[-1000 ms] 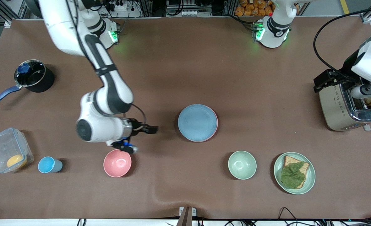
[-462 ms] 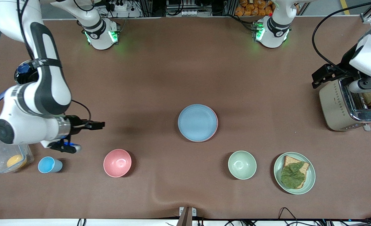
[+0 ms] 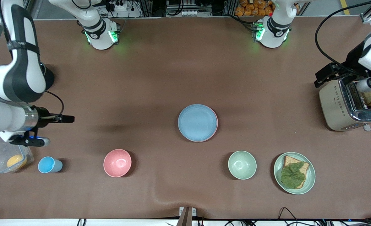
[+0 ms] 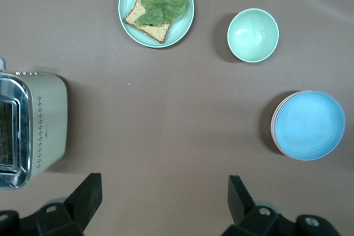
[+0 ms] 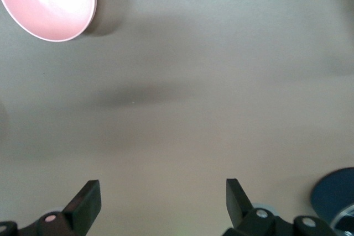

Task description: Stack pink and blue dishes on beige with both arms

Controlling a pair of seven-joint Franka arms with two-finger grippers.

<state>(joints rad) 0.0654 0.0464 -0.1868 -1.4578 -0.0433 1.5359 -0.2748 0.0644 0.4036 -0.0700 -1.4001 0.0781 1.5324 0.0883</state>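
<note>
Fingers spread and empty on both: right gripper (image 3: 68, 118) at frame's left edge, left gripper (image 4: 164, 194) by toaster (image 3: 348, 105), upper right. Blue plate (image 3: 197, 122) mid-frame atop pink plate (image 3: 216, 127) (only rim showing). Beige unseen; stacking looks done.

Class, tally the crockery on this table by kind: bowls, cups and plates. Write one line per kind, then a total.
Bowls: 2, pink bowl and green bowl
Cups: 1, blue cup
Plates: 3 showing, blue plate on a pink plate, and a green plate with toast; anything lower in the stack is hidden
Total: 6
</note>
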